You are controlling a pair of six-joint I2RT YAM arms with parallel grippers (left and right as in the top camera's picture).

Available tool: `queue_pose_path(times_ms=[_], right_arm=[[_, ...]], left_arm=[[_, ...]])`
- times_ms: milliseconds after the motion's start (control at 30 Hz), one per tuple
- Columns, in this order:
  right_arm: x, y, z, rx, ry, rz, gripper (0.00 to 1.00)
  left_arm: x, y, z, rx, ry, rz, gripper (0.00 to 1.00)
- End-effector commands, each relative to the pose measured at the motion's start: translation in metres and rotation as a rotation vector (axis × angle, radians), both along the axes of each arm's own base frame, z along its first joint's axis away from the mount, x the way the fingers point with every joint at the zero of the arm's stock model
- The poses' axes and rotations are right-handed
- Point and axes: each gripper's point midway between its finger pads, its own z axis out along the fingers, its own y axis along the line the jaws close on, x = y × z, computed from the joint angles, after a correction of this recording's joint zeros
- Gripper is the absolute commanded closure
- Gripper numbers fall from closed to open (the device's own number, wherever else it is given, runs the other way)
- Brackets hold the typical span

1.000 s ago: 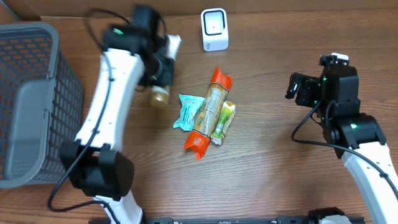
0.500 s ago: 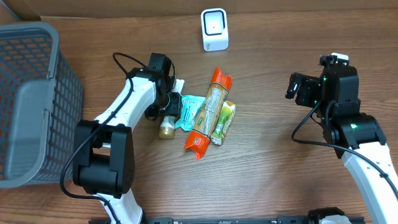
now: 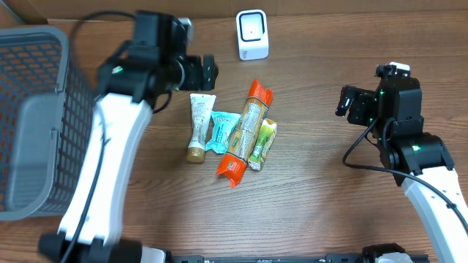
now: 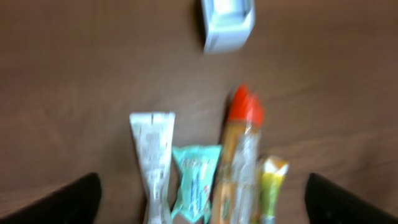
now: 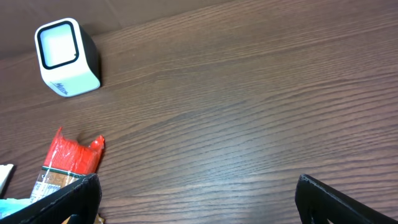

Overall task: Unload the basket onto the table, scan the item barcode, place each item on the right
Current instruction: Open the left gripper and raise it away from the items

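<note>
Item: tube (image 3: 195, 128), lying flat on the tabletop (image 3: 314, 212), free of both hands.
Place: leftmost in a row of four. The teal packet (image 3: 222, 131) is just beside it on the right, then the orange pack (image 3: 246, 131), then the green sachet (image 3: 262, 143). The scanner (image 3: 252, 34) stands well apart, near the far edge and to the right of the tube's line.
Long axis: runs near-to-far across the tabletop with a slight lean, roughly parallel to its neighbours.
Pointing: cap end toward the robot's side; flat crimped end toward the far edge.
Look: white body with small print, widest at the crimp and tapering to a tan cap. No barcode can be made out.
Left hand (image 3: 203, 71): raised beyond the tube's crimped end and blurred from overhead. Fingers (image 4: 74, 202) spread wide, holding nothing.
Right hand (image 3: 349, 104): over the right part of the tabletop, well apart from the row. Fingers spread wide, empty.
Basket (image 3: 36, 117): grey mesh, at the left edge.
Overhead alone: the tan cap, the basket and both arms.
Left wrist alone: the row seen in soft focus between that hand's own fingers; the tube runs off the lower edge.
Right wrist alone: the scanner sharp, with a white housing and a pale window, and the orange pack's red end.
</note>
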Motion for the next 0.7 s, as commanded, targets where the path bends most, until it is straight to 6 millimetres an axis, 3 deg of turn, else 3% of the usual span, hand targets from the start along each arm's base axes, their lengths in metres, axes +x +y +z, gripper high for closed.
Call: queue_pose_path(times_ms=[0, 100, 333, 667], right_arm=[[0.004, -0.002, 0.011, 0.0, -0.03, -0.014, 0.0], [0.004, -0.002, 0.011, 0.0, -0.03, -0.014, 0.0], [0.004, -0.002, 0.011, 0.0, -0.03, -0.014, 0.0], [0.004, -0.002, 0.011, 0.0, -0.03, -0.014, 0.0]], left_arm=[[-0.011, -0.001, 0.048, -0.036, -0.131, -0.011, 0.0], [-0.016, 0.001, 0.055, -0.034, -0.148, -0.007, 0.0], [-0.023, 0.003, 0.035, -0.016, -0.06, -0.006, 0.0], [-0.022, 0.003, 0.034, -0.016, -0.057, -0.006, 0.0]])
